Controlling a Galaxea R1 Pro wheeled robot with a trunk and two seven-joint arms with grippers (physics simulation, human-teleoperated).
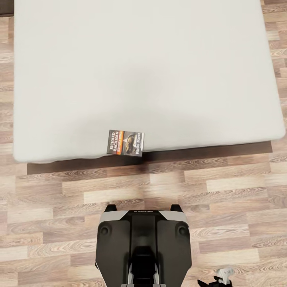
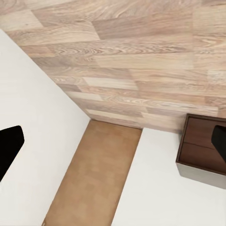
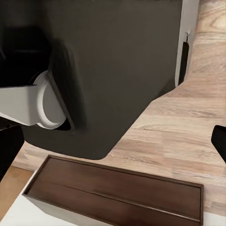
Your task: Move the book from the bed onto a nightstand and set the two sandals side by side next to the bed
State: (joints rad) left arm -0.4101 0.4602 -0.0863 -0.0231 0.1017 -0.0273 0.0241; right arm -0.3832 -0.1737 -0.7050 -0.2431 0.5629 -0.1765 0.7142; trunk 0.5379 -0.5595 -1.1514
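Note:
The book (image 1: 126, 142), dark with an orange band and white lettering, lies flat on the off-white mattress of the bed (image 1: 151, 67), right at its near edge. It is straight ahead of my base (image 1: 143, 243), across a strip of floor. Neither gripper is near it. My left gripper (image 2: 113, 143) is open, its black fingertips (image 2: 9, 147) far apart, and it holds nothing. My right gripper (image 3: 113, 143) is open and empty too, hanging beside my dark body (image 3: 108, 70). A dark brown nightstand-like cabinet (image 2: 202, 150) stands by a white wall. The sandals are out of view.
Light wood-plank floor (image 1: 223, 191) surrounds the bed on three sides. The dark bed frame (image 1: 191, 153) juts out under the mattress's near edge. The cabinet's dark brown drawer front is in the right wrist view. A piece of my right arm (image 1: 221, 276) pokes in low right.

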